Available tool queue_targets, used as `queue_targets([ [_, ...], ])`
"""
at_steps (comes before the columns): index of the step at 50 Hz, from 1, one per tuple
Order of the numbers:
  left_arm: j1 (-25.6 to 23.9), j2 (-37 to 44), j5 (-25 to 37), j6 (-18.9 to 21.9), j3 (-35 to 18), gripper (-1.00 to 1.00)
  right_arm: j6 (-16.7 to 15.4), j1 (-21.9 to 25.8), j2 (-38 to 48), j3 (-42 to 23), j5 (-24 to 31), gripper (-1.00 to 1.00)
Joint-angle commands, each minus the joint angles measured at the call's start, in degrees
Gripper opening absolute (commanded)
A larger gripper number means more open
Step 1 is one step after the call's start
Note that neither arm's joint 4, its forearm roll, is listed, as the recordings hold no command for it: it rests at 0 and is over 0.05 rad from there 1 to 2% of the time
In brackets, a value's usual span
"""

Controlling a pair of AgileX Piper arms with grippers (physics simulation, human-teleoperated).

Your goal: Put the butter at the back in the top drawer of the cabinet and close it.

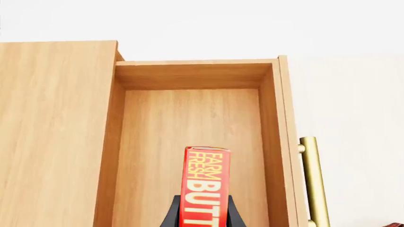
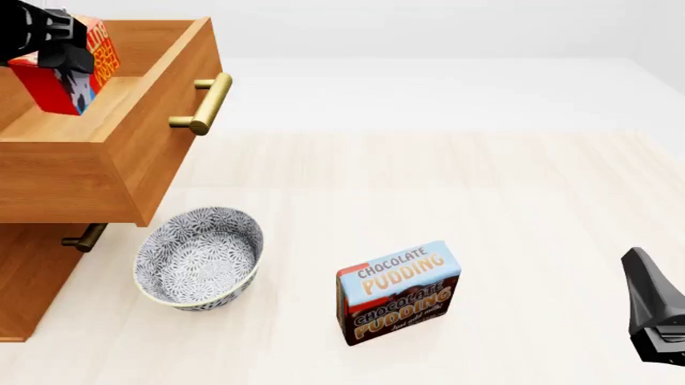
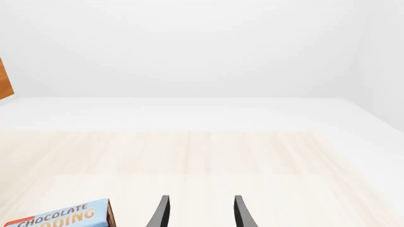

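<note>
Left tool clenched on the butter, dark fingers pressed to both broad faces of the red box. Held narrow edge up, long axis running straight ahead along the fingers, out over the wooden floor of the top drawer. Lettering readable along that same axis — "FARM FRESH" at the far end, "BUTT" nearer the tool. Drawer pulled well out of the cabinet, side wall lying ahead of the box and clearly apart from it, brass handle off to one side beyond the front panel. From the front, box seen tilted above the open drawer at the upper left corner, not resting on its floor. Below the drawer, on the surface: patterned bowl, then the chocolate pudding box standing further toward the right tool. Right tool released — fingers parted, nothing between them, low at the near right edge, pudding box just off to its left
</note>
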Motion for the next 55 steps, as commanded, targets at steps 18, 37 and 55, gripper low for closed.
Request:
queue_targets([
  [18,1.58,2.11,-2.15,0.74,0.23,-1.0,0.0,0.0,0.0,0.0,0.0,1.0],
  [37,2.68,3.63,-3.83,0.64,1.3,-1.0,0.0,0.0,0.0,0.0,0.0,1.0],
  [55,2.96,5.2,-5.31,-0.44,2.55,-1.0,0.0,0.0,0.0,0.0,0.0,1.0],
])
